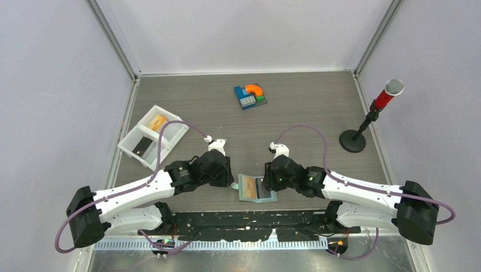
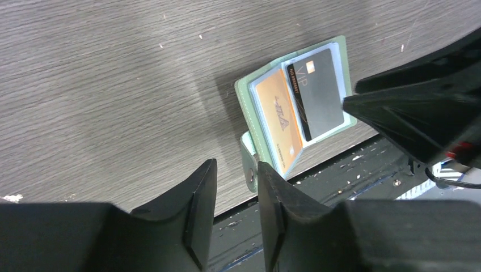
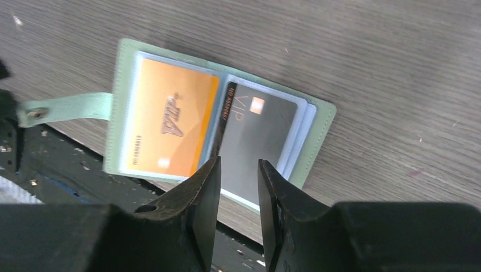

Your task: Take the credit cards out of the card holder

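Observation:
The sage-green card holder (image 1: 243,189) lies open at the table's near edge, between my grippers. An orange credit card (image 3: 167,119) sits in its left sleeve and a dark credit card (image 3: 255,133) in its right sleeve. My right gripper (image 3: 238,170) is open by a narrow gap, just over the dark card's near edge. My left gripper (image 2: 237,181) is open, with the holder's closure tab (image 2: 248,164) at the tip of its right finger. The holder (image 2: 245,93) and both cards also show in the left wrist view. Both fingertips are hidden under the wrists in the top view.
A white two-compartment tray (image 1: 135,128) stands at the far left with an orange card (image 1: 157,121) and a dark card (image 1: 142,148) in it. A toy block cluster (image 1: 250,95) lies at the back centre. A red microphone on a stand (image 1: 371,116) is at the right.

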{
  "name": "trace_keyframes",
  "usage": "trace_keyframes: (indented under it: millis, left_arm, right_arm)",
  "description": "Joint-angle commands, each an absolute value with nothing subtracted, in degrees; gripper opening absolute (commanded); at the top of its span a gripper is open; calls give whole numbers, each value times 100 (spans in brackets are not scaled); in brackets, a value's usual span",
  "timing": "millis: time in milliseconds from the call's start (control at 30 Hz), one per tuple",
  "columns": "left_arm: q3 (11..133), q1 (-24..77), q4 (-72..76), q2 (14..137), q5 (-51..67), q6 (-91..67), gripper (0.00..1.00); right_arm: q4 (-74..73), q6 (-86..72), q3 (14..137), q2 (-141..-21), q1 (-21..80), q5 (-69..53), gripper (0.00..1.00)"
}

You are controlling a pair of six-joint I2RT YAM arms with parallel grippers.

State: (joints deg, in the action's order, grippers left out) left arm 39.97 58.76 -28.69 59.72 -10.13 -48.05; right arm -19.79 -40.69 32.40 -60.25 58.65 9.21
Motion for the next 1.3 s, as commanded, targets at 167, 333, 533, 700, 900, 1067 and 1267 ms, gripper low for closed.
trace_keyframes:
  millis: [167,333,533,700,900,1067,1267]
  left_arm:
    - [4572,6018,-2301,6307,-221,-4838,44]
    - [4813,6082,-2427,6488,-429,-4837,45]
    - [4696,6096,-1798,6596,63,-4930,44]
    - [4627,6091,-1278,6901,576,-4985,42]
    - [4169,6089,-582,7128,569,-5209,38]
    - [3769,6085,-233,7370,394,-5278,37]
    - [3790,6091,-89,7992,455,-5364,35]
  right_arm:
    - [-1315,-4360,2631,-6094,5801,927,35]
    - [-1270,-4435,2568,-5976,5775,1020,33]
    - [-1284,-4299,2720,-6151,5777,902,31]
    - [-1372,-4222,2933,-6122,5775,983,31]
    - [-1335,-4167,2978,-6394,5707,948,31]
    - [-1011,-4192,2772,-6518,5539,683,31]
    - [-845,-4193,2465,-6405,5399,542,31]
